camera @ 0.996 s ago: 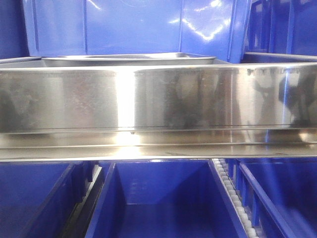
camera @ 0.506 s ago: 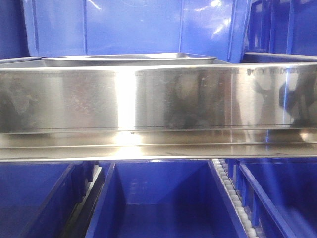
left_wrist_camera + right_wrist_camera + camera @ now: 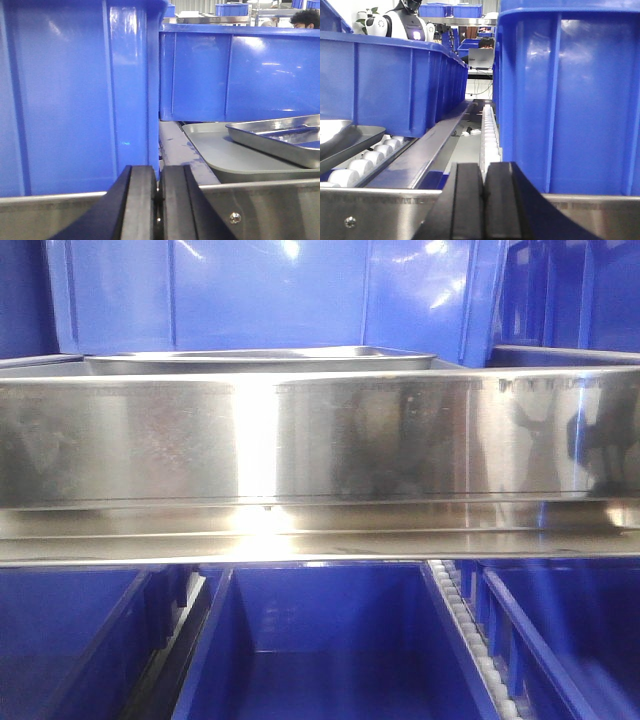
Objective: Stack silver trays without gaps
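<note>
A silver tray (image 3: 280,137) lies tilted inside a wider, duller silver tray (image 3: 215,155) at the right of the left wrist view. The front view shows only a tray rim (image 3: 260,359) above the steel rail. A tray edge (image 3: 340,142) also shows at the far left of the right wrist view. My left gripper (image 3: 159,192) is shut and empty, low behind the rail, left of the trays and apart from them. My right gripper (image 3: 484,195) is shut and empty, behind the rail, right of the tray edge.
A long steel rail (image 3: 320,440) with a screw (image 3: 235,217) crosses in front of both grippers. Blue bins stand close by: one in front of the left gripper (image 3: 75,100), one behind the trays (image 3: 235,75), two beside the right gripper (image 3: 570,100) (image 3: 395,85). White rollers (image 3: 370,155) run between them.
Only reflections on the steel rail shift slightly; the tray rim and bins stay put.
</note>
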You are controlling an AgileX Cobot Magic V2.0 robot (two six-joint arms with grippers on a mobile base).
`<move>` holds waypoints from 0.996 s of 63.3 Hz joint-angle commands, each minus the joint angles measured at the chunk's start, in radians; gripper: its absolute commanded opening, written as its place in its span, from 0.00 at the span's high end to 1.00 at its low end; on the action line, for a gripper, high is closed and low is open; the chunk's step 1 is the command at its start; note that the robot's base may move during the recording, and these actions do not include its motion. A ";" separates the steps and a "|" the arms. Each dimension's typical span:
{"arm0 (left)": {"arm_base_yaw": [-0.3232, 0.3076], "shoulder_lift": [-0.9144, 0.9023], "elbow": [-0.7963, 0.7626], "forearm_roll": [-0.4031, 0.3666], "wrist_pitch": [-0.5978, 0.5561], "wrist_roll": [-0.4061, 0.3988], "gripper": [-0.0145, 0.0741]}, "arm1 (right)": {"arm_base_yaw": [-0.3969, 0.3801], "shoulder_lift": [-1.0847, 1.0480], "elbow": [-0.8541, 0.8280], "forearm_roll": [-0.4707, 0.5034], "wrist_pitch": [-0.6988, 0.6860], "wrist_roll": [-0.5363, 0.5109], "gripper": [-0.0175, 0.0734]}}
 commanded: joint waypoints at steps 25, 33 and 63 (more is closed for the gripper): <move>-0.004 -0.005 -0.002 0.003 -0.009 -0.008 0.83 | -0.004 -0.008 0.000 -0.010 -0.004 -0.012 0.90; -0.004 -0.005 -0.002 0.003 -0.009 -0.008 0.83 | -0.004 -0.008 0.000 -0.012 -0.004 -0.012 0.90; -0.004 -0.005 -0.002 0.003 -0.009 -0.008 0.83 | 0.009 -0.008 0.000 -0.011 -0.004 -0.012 0.90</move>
